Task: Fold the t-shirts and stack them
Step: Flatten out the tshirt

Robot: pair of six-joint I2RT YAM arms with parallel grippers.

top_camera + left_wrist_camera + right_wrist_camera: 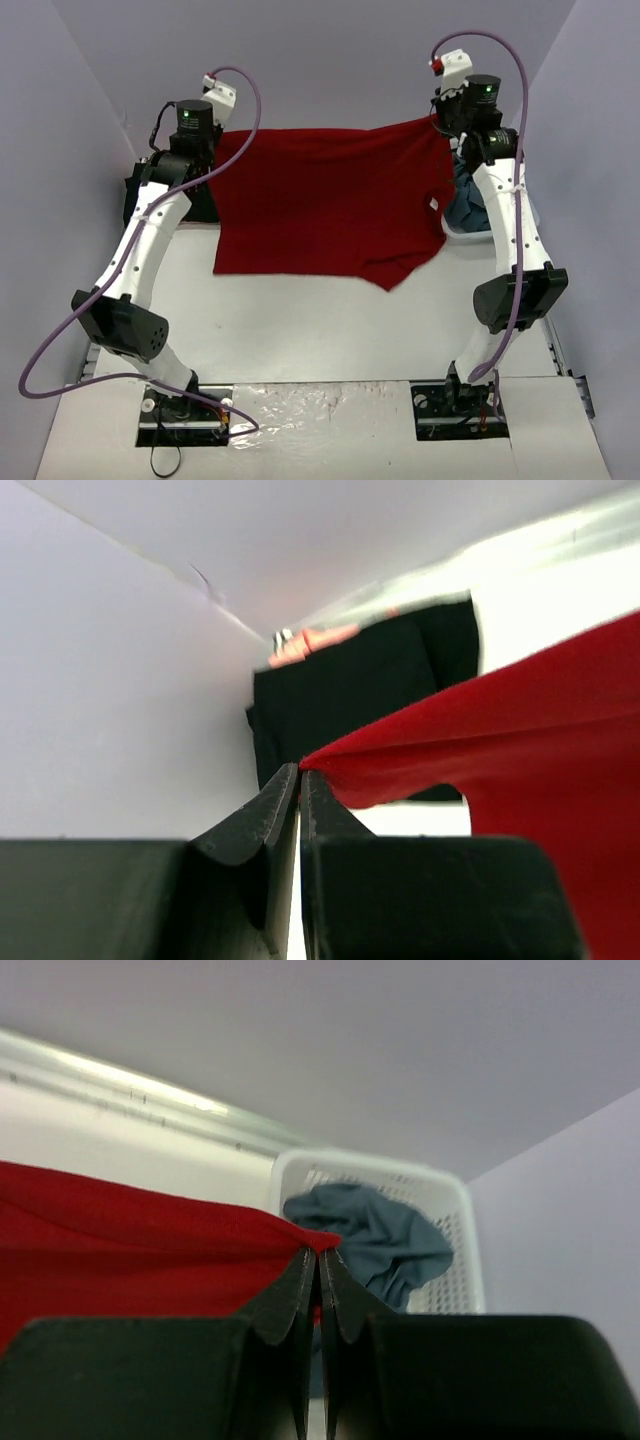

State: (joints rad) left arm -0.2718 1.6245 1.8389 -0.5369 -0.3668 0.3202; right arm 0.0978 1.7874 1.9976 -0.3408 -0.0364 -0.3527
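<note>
Soft matt cloth for the dark red t-shirt [330, 205] and the black t-shirt [350, 695]; crumpled matt blue-grey t-shirt [375, 1232] in a perforated white plastic basket [455, 1250]. Smooth white table [320, 325], faintly shiny. Matt black plastic on the left end effector [299, 772].
</note>
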